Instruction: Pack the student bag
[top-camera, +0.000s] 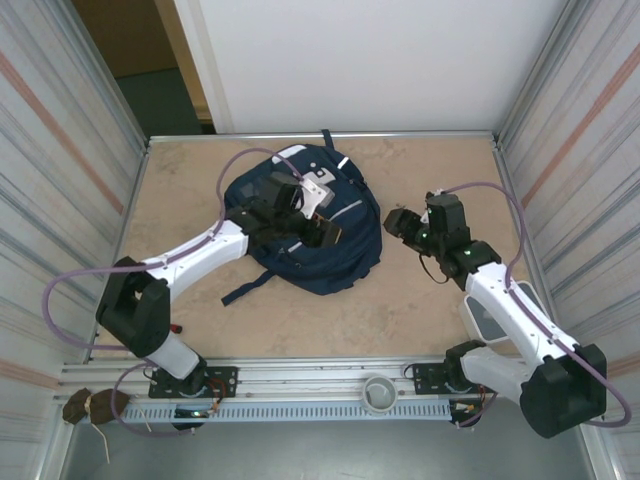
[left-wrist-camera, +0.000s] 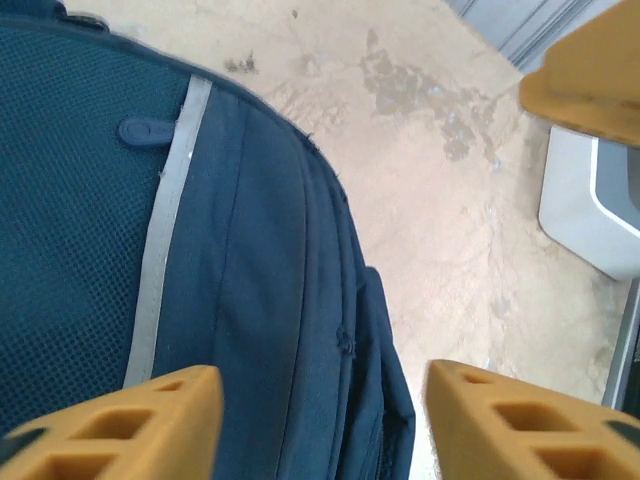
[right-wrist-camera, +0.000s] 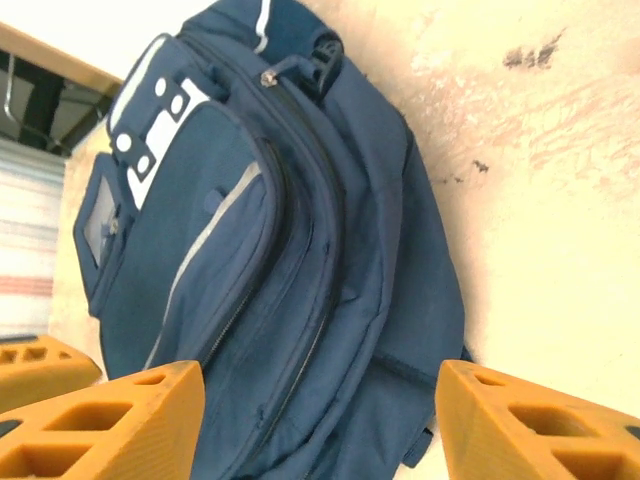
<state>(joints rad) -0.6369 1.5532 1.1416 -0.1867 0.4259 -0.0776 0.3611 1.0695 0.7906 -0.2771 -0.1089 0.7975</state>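
Both stand part-open and empty, left gripper (left-wrist-camera: 322, 385) above and right gripper (right-wrist-camera: 320, 380) beside the student bag (top-camera: 340, 262) lying zipped mid-frame on the table (top-camera: 430, 310), packing seemingly still under way, a grasp of the bag likely next.

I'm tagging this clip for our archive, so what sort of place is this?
Most likely a robot test cell in a lab. Striped and plain white panels wall in the beige table, two robot arms are bolted to a rail at its near edge, and the student bag lies between them.
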